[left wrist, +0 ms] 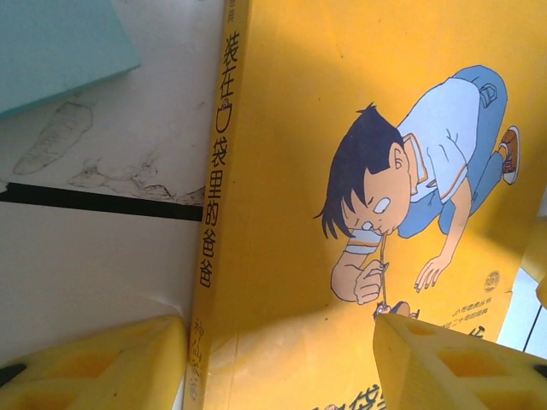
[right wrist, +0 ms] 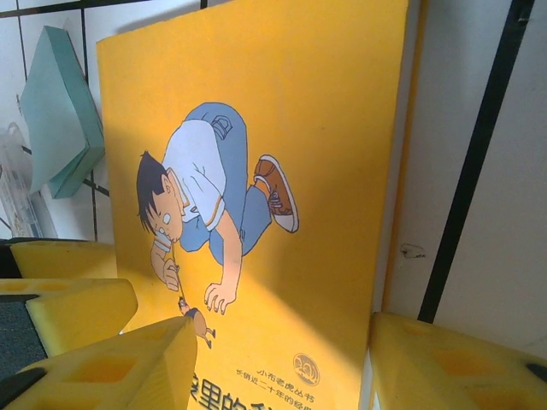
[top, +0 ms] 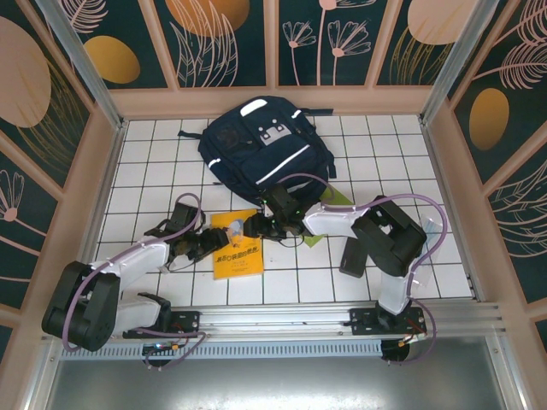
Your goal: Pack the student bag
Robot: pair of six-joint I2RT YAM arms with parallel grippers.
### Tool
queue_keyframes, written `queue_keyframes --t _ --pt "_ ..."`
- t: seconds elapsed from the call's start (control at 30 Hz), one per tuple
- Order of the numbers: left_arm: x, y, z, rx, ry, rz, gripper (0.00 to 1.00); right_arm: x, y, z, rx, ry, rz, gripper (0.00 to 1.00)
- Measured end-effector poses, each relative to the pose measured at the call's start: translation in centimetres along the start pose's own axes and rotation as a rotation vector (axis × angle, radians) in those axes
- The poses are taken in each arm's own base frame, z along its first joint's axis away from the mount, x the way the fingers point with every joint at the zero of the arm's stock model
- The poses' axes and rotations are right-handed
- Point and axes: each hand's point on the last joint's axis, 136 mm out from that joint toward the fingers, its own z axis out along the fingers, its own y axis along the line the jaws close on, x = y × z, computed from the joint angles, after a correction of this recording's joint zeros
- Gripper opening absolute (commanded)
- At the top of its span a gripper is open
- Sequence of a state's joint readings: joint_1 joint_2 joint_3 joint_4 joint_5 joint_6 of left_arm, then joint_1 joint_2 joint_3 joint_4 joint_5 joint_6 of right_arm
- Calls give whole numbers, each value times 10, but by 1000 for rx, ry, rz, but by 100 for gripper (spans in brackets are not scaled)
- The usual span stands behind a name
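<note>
White tiled desk [top: 385, 154], floral panel walls. Navy student bag [top: 256, 154] at far centre, front pocket up. Yellow cartoon-cover book [top: 237, 256] flat, on near side of bag. Left gripper [left wrist: 278, 333] astride spine edge, fingers apart. Right gripper [right wrist: 282, 342] astride opposite edge, fingers apart.

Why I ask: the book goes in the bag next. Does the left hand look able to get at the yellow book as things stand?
Probably yes. The left hand is open right at the yellow book, its fingers either side of the spine edge, and nothing lies on the cover there.
</note>
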State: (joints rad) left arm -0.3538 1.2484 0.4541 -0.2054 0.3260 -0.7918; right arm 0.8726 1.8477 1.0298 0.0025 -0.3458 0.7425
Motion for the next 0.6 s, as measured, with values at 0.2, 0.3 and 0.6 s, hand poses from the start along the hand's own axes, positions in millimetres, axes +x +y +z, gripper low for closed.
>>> queue_keyframes --t 0.2,0.3,0.6 --pt "0 -1 0 1 -2 -5 63 -9 23 -22 -52 -45 -18 50" --pt "0 -1 0 1 -4 -9 63 -15 37 -36 -93 -75 -36 48" --pt "-1 -1 0 1 -5 -17 64 -12 42 -23 -145 -43 -28 42"
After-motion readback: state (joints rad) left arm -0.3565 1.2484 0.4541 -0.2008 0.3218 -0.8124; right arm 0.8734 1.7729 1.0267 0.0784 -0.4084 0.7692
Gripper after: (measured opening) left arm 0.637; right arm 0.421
